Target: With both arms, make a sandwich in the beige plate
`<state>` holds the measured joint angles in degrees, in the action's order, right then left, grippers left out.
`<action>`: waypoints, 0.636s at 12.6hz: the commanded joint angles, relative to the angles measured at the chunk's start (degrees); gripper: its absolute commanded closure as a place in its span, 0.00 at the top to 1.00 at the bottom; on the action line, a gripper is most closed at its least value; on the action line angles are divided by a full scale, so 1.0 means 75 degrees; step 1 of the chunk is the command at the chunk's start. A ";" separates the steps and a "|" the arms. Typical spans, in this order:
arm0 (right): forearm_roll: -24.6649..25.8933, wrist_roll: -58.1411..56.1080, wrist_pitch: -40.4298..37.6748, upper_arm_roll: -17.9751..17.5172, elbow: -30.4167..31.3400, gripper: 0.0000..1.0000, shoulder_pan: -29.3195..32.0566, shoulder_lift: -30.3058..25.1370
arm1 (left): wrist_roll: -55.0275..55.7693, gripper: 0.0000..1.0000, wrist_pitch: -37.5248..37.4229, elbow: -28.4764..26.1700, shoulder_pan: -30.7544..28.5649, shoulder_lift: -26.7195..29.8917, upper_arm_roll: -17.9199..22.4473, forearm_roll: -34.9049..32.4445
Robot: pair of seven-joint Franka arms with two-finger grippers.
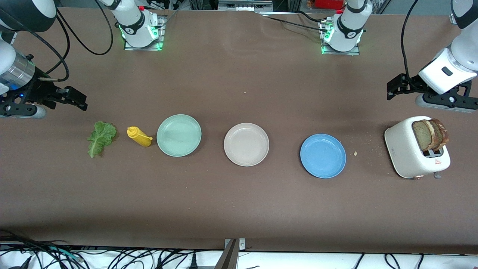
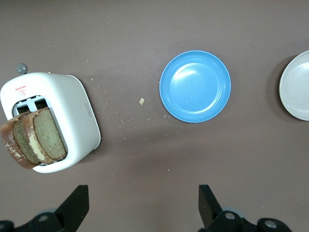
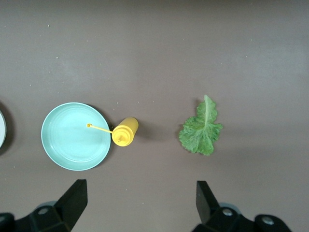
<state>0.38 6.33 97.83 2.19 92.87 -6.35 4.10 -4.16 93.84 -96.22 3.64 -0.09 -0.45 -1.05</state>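
My left gripper (image 2: pixel 142 208) hangs in the air with its two black fingers (image 2: pixel 76 205) spread as wide as they go and nothing between them, over bare brown tabletop (image 1: pixel 239 209) at the left arm's end of the table. Below my spread fingers, just toward the front camera, stands the glossy white rounded toaster (image 2: pixel 72 125), and two square slices of brown bread with darker crust (image 2: pixel 34 137) stick up out of its slots, leaning together and untouched. Crumbs lie scattered on the table between the toaster and the round blue plate (image 2: pixel 195 87), which sits flat and bare, well apart from my fingers. At the edge of my left wrist view I can just catch part of the round beige plate (image 2: pixel 297 87); in the front view that beige plate (image 1: pixel 246 144) lies flat in the middle of the row of three plates, with nothing on it, far from either of my grippers. My right gripper (image 3: pixel 140 205) hangs open just as wide, gripping nothing, over bare table at the right arm's end. Below its fingers (image 3: pixel 72 203), toward the front camera, lies the ruffled green lettuce leaf (image 3: pixel 200 130), flat on the table. Beside the leaf stands a small yellow plastic squeeze bottle (image 3: pixel 124 131), upright, with the thin strap of its cap sticking out toward the round pale green plate (image 3: pixel 72 137), which is bare too.
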 commanded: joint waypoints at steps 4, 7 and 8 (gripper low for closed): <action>-0.0121 0.0082 0.0069 0.0024 0.0051 1.00 -0.0021 -0.0019 | -0.0066 1.00 -0.0032 -0.0003 0.0018 -0.0023 0.0037 -0.0060; -0.0109 0.0082 0.0081 0.0024 0.0062 1.00 -0.0021 -0.0019 | -0.0054 1.00 -0.0032 -0.0003 0.0018 -0.0035 0.0037 -0.0060; -0.0109 0.0082 0.0151 0.0024 0.0062 1.00 -0.0021 0.0062 | -0.0066 1.00 -0.0032 -0.0003 0.0018 -0.0046 0.0037 -0.0048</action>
<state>0.36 6.43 97.89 2.20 92.90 -6.34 4.25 -4.16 93.85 -96.22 3.64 -0.48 -0.43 -1.05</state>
